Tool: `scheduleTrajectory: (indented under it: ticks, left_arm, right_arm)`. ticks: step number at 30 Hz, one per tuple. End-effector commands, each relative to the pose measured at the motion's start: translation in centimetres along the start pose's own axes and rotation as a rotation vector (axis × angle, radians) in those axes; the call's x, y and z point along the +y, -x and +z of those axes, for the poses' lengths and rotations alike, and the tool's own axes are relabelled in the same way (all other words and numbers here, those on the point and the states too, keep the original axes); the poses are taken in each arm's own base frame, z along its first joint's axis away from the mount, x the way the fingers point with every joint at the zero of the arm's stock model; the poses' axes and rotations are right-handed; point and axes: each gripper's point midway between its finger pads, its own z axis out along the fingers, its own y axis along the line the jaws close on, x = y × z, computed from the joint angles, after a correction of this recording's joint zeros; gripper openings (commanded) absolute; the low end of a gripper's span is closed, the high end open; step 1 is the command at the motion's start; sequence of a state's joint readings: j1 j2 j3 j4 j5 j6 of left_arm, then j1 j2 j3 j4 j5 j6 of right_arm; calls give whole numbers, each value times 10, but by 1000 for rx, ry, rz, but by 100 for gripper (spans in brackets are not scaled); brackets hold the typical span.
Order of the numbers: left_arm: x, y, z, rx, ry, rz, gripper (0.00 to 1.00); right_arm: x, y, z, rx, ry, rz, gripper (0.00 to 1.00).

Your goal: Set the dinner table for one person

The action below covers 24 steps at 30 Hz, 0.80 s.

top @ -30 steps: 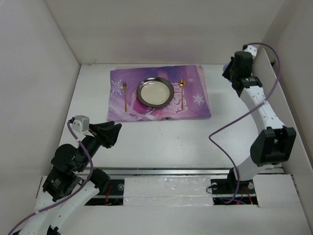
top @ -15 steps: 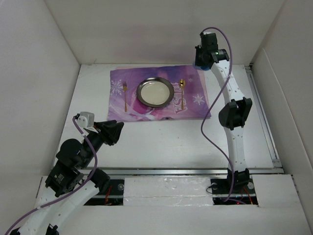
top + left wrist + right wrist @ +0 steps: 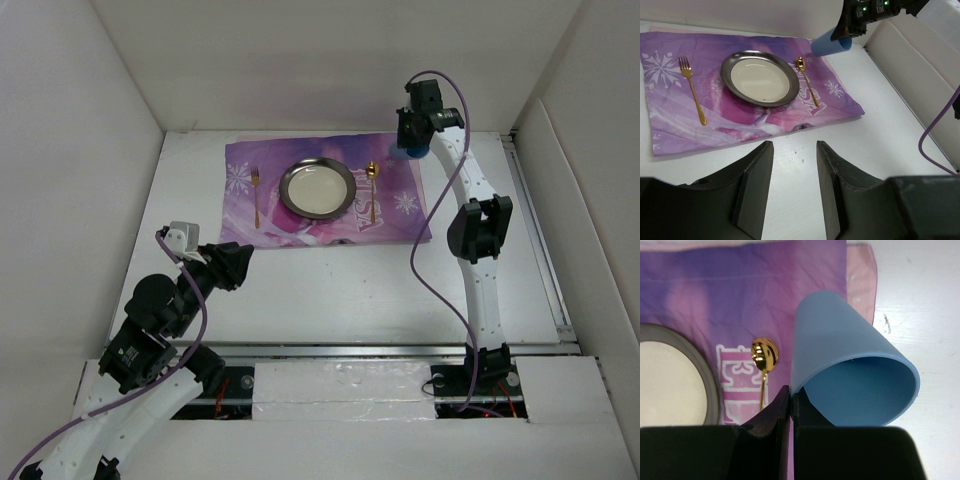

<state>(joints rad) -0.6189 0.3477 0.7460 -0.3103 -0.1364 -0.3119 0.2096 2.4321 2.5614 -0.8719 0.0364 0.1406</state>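
Observation:
The white dinner table (image 3: 330, 290) carries a purple printed mat (image 3: 400, 205) at the back. On the mat lie a gold fork (image 3: 256, 195), a silver-rimmed plate (image 3: 317, 188) and a gold spoon (image 3: 372, 185). My right gripper (image 3: 791, 390) is shut on the rim of a blue cup (image 3: 840, 340), one finger inside and one outside. It holds the cup tilted in the air over the mat's far right corner (image 3: 410, 152), right of the spoon (image 3: 763, 360). My left gripper (image 3: 794, 145) is open and empty, above bare table in front of the mat (image 3: 670, 120).
White walls enclose the table on the left, back and right. A white panel leans at the right side (image 3: 545, 200). The right arm's purple cable (image 3: 425, 270) hangs over the table right of the mat. The arm bases sit on the near side of a rail at the near edge (image 3: 350, 350).
The right arm swung from the right wall leftward with the blue cup to the mat's far right corner, then sank. The left gripper drifted a little forward and right.

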Motion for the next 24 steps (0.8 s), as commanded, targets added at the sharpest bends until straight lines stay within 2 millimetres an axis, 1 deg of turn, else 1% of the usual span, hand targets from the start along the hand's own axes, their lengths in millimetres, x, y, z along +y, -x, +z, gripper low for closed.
scheduleTrajectory:
  ticks: [1, 3, 4, 6, 7, 8, 10, 13, 14, 17, 18, 19, 21, 24]
  left_arm:
    - [0, 11, 2, -44, 5, -2, 36]
    - [-1, 11, 3, -41, 3, -1, 36]
    - [0, 11, 3, -40, 5, -2, 36]
    - [0, 11, 3, -42, 6, -2, 36]
    - [0, 11, 3, -41, 8, -2, 36]
    - [0, 10, 3, -42, 9, -2, 36]
    - [1, 10, 3, -39, 10, -3, 36]
    - [1, 9, 4, -37, 14, -2, 36]
    - [1, 10, 4, -37, 14, -2, 36]
    - [2, 9, 4, -38, 19, -4, 36]
    - [2, 9, 4, -37, 21, -3, 36]
    - [2, 10, 4, -38, 20, -4, 36]
    - [2, 10, 4, -39, 22, -4, 36]
    - [3, 7, 6, -26, 27, -1, 36]
  right_arm:
    - [-1, 5, -8, -16, 17, -17, 0]
    - [-4, 2, -8, -3, 3, -25, 0]
    - [1, 1, -7, -5, 10, -34, 0]
    - [2, 4, -6, -14, 13, -36, 0]
    - [3, 1, -1, -2, 18, -36, 0]
    - [-1, 5, -1, -12, 21, -28, 0]
    - [1, 12, 0, -35, 26, -25, 0]
    - [3, 15, 6, -54, 32, -13, 3]
    - [8, 13, 8, -46, 62, -5, 3]
    - [12, 15, 10, -52, 82, -3, 4]
    - [11, 13, 13, -48, 80, -4, 4]
    - [5, 15, 14, -54, 68, 4, 4]
    - [6, 15, 15, -56, 73, 3, 5]
    - [3, 21, 17, -84, 57, 4, 7]
